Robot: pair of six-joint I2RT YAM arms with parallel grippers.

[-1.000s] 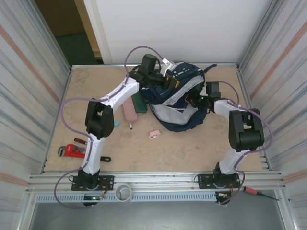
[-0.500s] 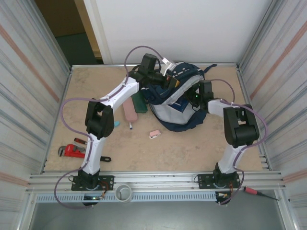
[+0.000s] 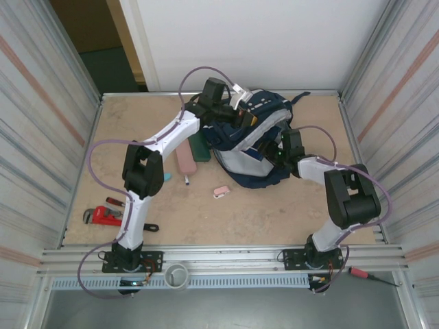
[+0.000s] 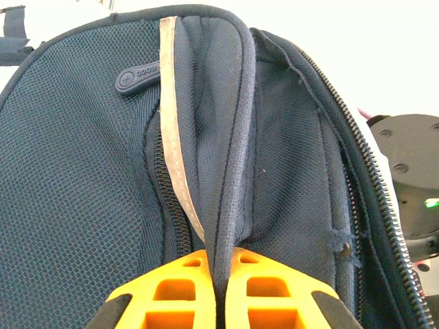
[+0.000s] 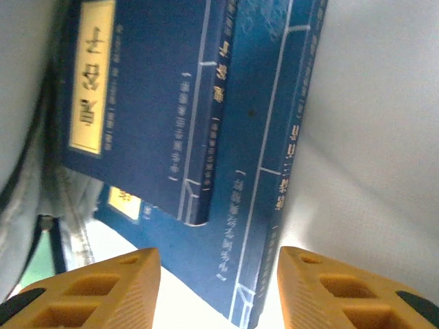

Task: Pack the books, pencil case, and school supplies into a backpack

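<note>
Your left gripper (image 4: 219, 291) is clamped shut on a fold of the backpack (image 3: 264, 104) fabric, right next to a zip (image 4: 175, 205). It's holding that edge up at the far middle of the table (image 3: 274, 212). Your right gripper (image 5: 219, 274) is poked into the bag's mouth from the right side, fingers spread apart with nothing between them.

Just ahead of it, two navy booklets (image 5: 137, 103) lie inside the bag against the pale lining (image 5: 370, 137). One overlaps the other, and you can see their gold labels.

Everything else is out on the table, left of the bag:
- The dark green volume (image 3: 199, 147) is just beside the bag.
- The pink pencil case (image 3: 185, 161) lies alongside the volume on its left.
- The white marker (image 3: 186, 179) is at the near end of the case.
- A teal piece (image 3: 167, 177) is a bit further left.
- The pink eraser (image 3: 221, 191) is off the bag's near-left edge.

The red pipe wrench (image 3: 101, 216) sits well apart from all that, at the near left.
</note>
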